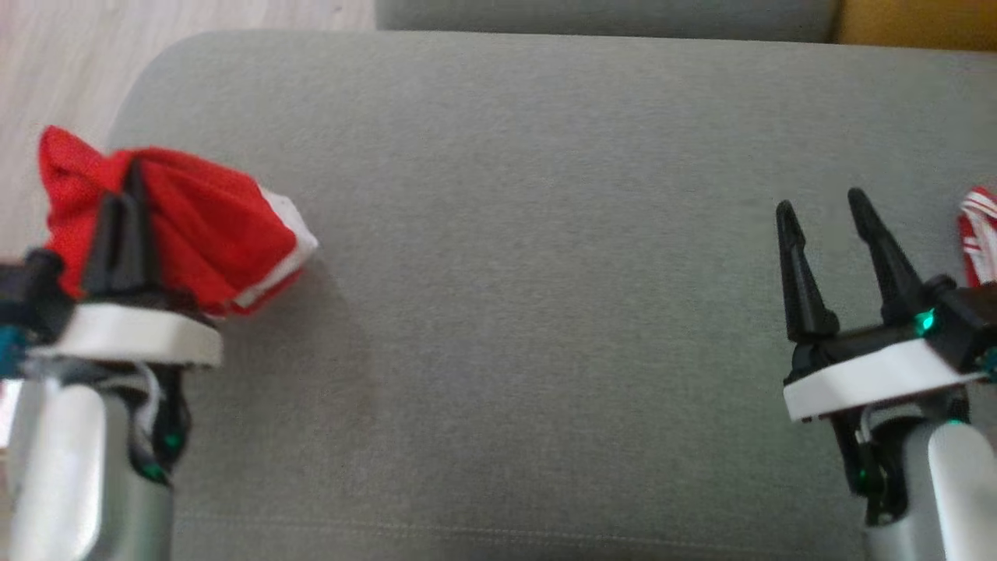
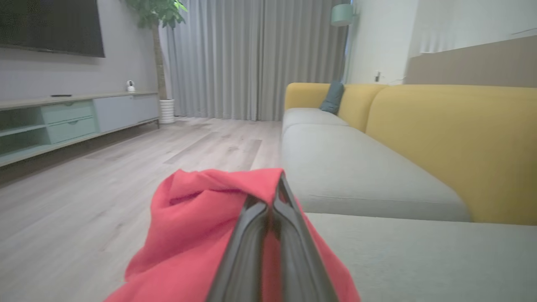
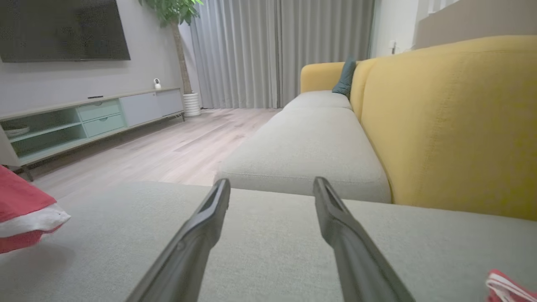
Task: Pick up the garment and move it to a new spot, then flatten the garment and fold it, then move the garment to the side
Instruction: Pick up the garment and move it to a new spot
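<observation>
as i looked down through the head camera, the left hand (image 1: pixel 126 187) was clamped shut on the red garment (image 1: pixel 210 226), its two dark fingers pressed together with a fold of cloth bunched around them. the garment sat at the left end of the grey sofa seat (image 1: pixel 545 273), near the rounded corner, with part of it reaching past the cushion's edge over the pale wood floor (image 1: pixel 62 78). a white band ran along its right end. i could not tell whether the bundle rested on the cushion or was raised just off it.

in the left wrist view the closed hand (image 2: pixel 275 197) had the red garment (image 2: pixel 197 226) draped over and beside its fingers.

the right hand (image 1: pixel 819 200) hung over the right end of the seat, fingers spread wide and holding nothing. just beside it, at the frame's edge, lay a red-and-white striped cloth (image 1: pixel 980 234). the right wrist view showed the wide hand (image 3: pixel 272 182) pointing along the seat, the yellow backrest (image 3: pixel 453 126) on its right and the garment (image 3: pixel 21 209) far left.
</observation>
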